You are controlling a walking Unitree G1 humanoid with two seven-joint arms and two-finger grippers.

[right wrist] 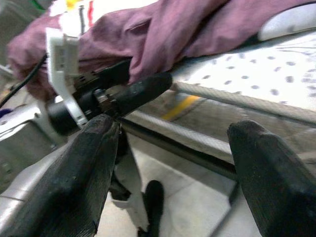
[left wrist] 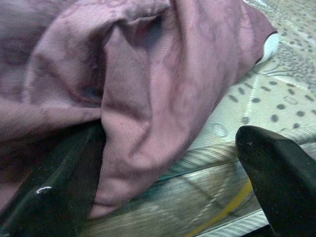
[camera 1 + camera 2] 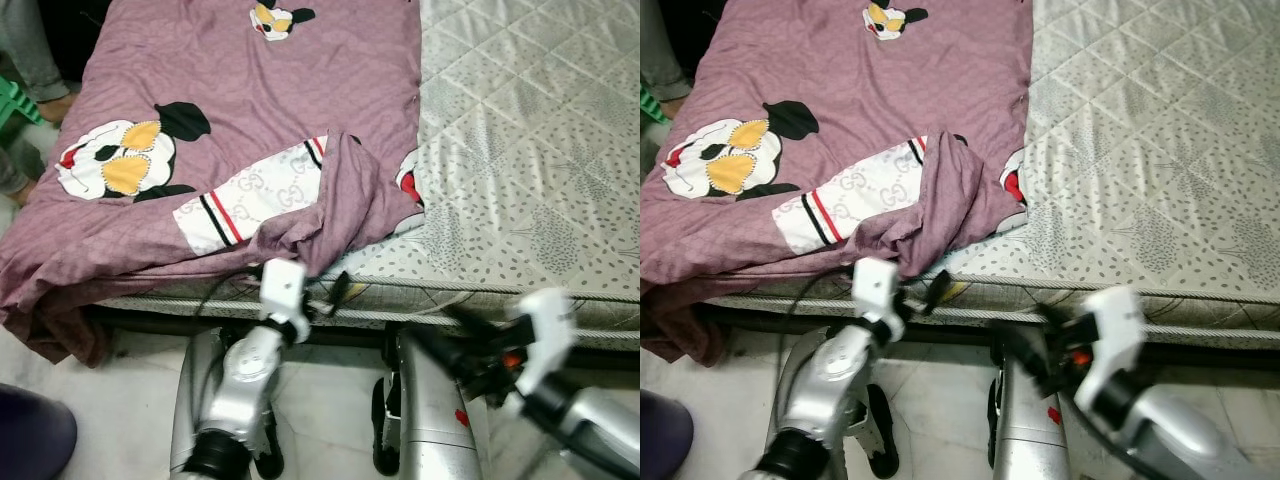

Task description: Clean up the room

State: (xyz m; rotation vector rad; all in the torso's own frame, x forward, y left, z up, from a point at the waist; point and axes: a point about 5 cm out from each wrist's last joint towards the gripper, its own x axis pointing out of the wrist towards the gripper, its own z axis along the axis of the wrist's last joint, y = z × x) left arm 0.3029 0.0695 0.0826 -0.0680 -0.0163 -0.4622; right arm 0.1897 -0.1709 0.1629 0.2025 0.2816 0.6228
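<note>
A purple bedsheet (image 3: pixel 250 110) printed with cartoon figures and a white logo band lies spread over the left part of a mattress (image 3: pixel 540 150) — its near corner is bunched and folded back on itself at the mattress's front edge, and its left side spills over the left edge toward the floor. The right part of the mattress is bare, showing a pale quilted cover with small dark specks and a corded seam along the front edge.

The left gripper (image 3: pixel 318 285) is at that front edge, right at the bunched corner of the sheet. In the left wrist view its two black fingers (image 2: pixel 54 182) stand apart, one pressed against a hanging fold of the purple cloth, the other clear of it over the mattress seam; the fold sits between them, not clamped.

The right gripper (image 1: pixel 173 163) is lower and to the right, below the front edge of the mattress and near the robot's own body — its fingers (image 1: pixel 74 177) are spread wide with nothing between them. Through the gap, the right wrist view shows the left gripper at the sheet's corner.

Pale tiled floor (image 3: pixel 120 400) lies below the bed. At the far left edge a person's leg and foot (image 3: pixel 35 70) show beside something green (image 3: pixel 12 100).
</note>
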